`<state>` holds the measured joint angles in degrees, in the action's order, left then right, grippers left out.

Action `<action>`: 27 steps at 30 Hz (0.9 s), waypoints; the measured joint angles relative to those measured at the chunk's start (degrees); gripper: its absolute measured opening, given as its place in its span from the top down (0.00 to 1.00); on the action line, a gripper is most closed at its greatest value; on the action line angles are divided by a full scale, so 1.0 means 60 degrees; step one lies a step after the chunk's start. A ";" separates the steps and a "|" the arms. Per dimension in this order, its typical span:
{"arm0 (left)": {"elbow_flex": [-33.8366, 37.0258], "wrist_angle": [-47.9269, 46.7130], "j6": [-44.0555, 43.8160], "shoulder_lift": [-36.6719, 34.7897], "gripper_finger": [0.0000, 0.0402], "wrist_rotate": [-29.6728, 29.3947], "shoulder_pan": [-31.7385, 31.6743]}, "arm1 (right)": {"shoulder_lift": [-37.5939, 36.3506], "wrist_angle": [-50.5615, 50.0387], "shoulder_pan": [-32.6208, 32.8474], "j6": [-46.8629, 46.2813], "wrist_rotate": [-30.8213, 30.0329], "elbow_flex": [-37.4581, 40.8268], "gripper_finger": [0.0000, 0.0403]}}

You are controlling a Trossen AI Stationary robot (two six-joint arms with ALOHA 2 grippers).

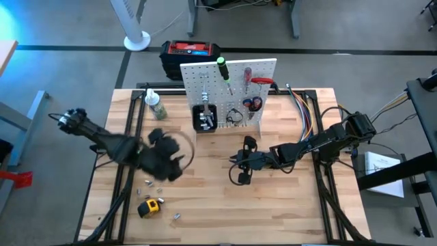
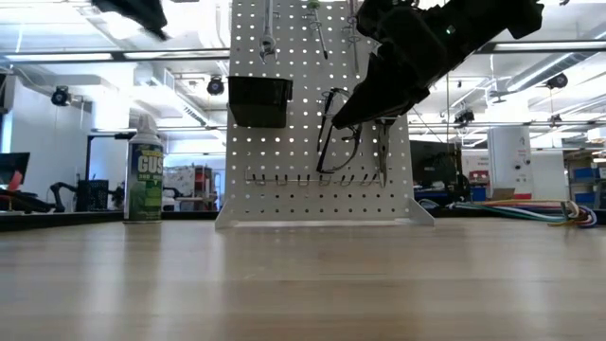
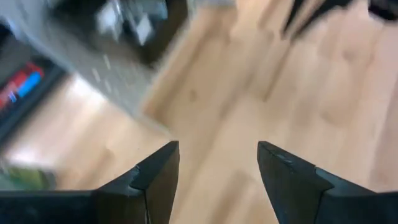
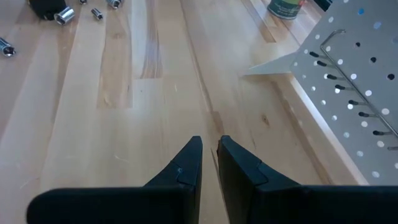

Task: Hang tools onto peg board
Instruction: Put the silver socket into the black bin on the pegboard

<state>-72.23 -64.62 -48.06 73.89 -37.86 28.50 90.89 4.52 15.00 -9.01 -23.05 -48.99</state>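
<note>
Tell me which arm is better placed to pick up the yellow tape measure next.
Probably left. The left pincer is open, empty and above the table's left part, near the yellow tape measure. The right pincer is shut, farther away in front of the peg board.

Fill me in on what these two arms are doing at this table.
They are hanging tools on the white peg board, which already carries screwdrivers, pliers and glasses. The left gripper is open and empty above the table's left side, near the yellow tape measure and small metal bits lying loose. The right gripper is shut and empty, low before the board.
</note>
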 joint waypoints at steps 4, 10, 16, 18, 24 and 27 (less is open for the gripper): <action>0.0846 -0.0493 -0.2600 -0.0004 0.50 0.0325 0.1442 | 0.0000 0.0009 -0.0003 0.0206 0.0000 0.0004 0.91; 0.2129 -0.0463 -0.5573 0.0004 0.53 0.2707 0.2586 | 0.0000 0.0068 -0.0004 0.0594 0.0004 0.0007 0.91; 0.3437 -0.0225 -0.7117 0.0011 0.56 0.4705 0.2735 | 0.0000 0.0072 -0.0004 0.0895 0.0004 0.0007 0.91; 0.3799 0.0042 -0.7251 0.0011 0.56 0.5006 0.2741 | 0.0000 0.0067 -0.0004 0.1050 0.0004 0.0007 0.91; 0.4803 0.1847 -0.7431 0.0007 0.55 0.5476 0.2735 | 0.0000 -0.0002 -0.0004 0.1348 0.0166 0.0084 0.91; 0.5232 0.2493 -0.7441 0.0004 0.53 0.5944 0.2735 | 0.0000 0.0005 -0.0015 0.1462 0.0171 0.0174 0.91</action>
<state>-40.83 -49.67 -92.71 73.91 -2.19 44.91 90.89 4.55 14.92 -0.24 -22.02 -47.95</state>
